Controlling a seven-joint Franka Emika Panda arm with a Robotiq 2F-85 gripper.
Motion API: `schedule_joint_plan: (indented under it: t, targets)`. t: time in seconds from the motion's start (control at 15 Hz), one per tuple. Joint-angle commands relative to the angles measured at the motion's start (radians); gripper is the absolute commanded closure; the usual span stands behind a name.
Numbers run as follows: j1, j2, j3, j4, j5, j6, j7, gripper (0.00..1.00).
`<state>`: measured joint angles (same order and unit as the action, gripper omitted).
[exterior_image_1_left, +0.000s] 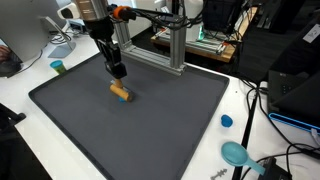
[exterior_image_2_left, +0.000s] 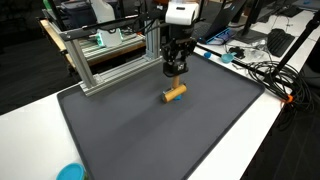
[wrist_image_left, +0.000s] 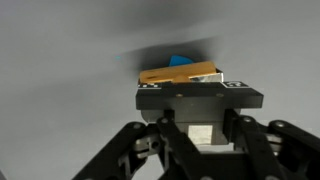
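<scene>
A dark grey mat (exterior_image_1_left: 150, 125) covers a white desk (exterior_image_2_left: 272, 128) in a cluttered lab. A metal frame (exterior_image_2_left: 110, 60) stands at the mat's far edge. A short tan wooden cylinder with a handle is held up above the mat. The claw (exterior_image_1_left: 117, 71) (exterior_image_2_left: 175, 69) is closed on it. A small teal cup (exterior_image_1_left: 58, 67) sits on the desk at upper left, its contents hidden.

White worktop (exterior_image_1_left: 18, 92) covered almost to its edges by a dark grey mat (exterior_image_1_left: 170, 125). An aluminium frame (exterior_image_2_left: 100, 62) stands along one edge of the worktop. Black cables (exterior_image_2_left: 262, 72) lie tangled at an adjoining edge. Cluttered desks with electronics (exterior_image_1_left: 215, 40) stand beyond the edges. Lighting is even and shadows are soft.
</scene>
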<state>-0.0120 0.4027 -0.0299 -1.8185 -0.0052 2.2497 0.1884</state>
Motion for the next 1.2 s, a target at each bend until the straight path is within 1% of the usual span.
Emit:
schedule_joint_plan:
  t: [0.0,0.2,0.33,0.53,0.67,1.13]
  targets:
    - [0.008,0.031,-0.011,-0.024,-0.015,-0.063,-0.011,0.78]
    - [0.014,0.036,-0.014,-0.023,-0.029,-0.075,-0.003,0.78]
    - [0.012,0.037,-0.011,-0.026,-0.024,-0.055,-0.007,0.78]
    - [0.008,0.028,-0.002,-0.043,0.000,0.077,-0.008,0.78]
    - [0.009,0.025,0.001,-0.049,0.007,0.139,-0.007,0.78]
    - [0.004,0.033,0.002,-0.054,0.020,0.183,-0.010,0.78]
